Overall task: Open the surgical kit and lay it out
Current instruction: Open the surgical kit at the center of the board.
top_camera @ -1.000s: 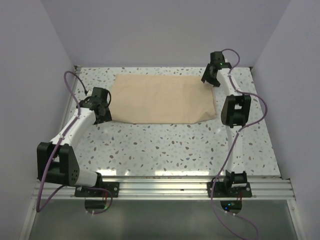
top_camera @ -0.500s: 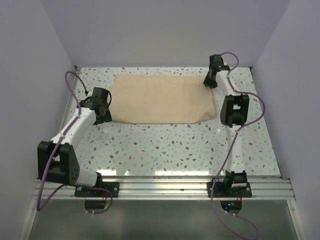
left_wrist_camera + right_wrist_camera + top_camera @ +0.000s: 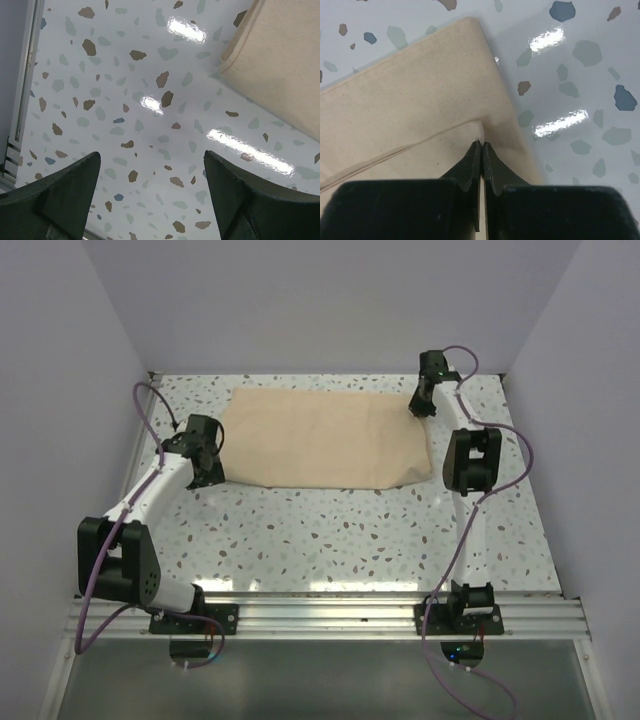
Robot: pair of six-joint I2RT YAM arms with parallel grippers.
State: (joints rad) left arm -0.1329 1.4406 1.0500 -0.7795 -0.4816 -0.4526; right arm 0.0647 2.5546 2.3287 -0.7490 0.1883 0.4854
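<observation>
Right wrist: right gripper (image 3: 481,146) pinched fully together on flap corner of cloth wrap (image 3: 405,95), wrap spreading ahead and left of tips; left gripper (image 3: 151,167) spread wide, holding nothing, over table (image 3: 115,65); wrap corner ahead-right, apart.

Left gripper (image 3: 151,165), jaws wide apart, right gripper (image 3: 481,147) on outstretched arm, jaws closed.
</observation>
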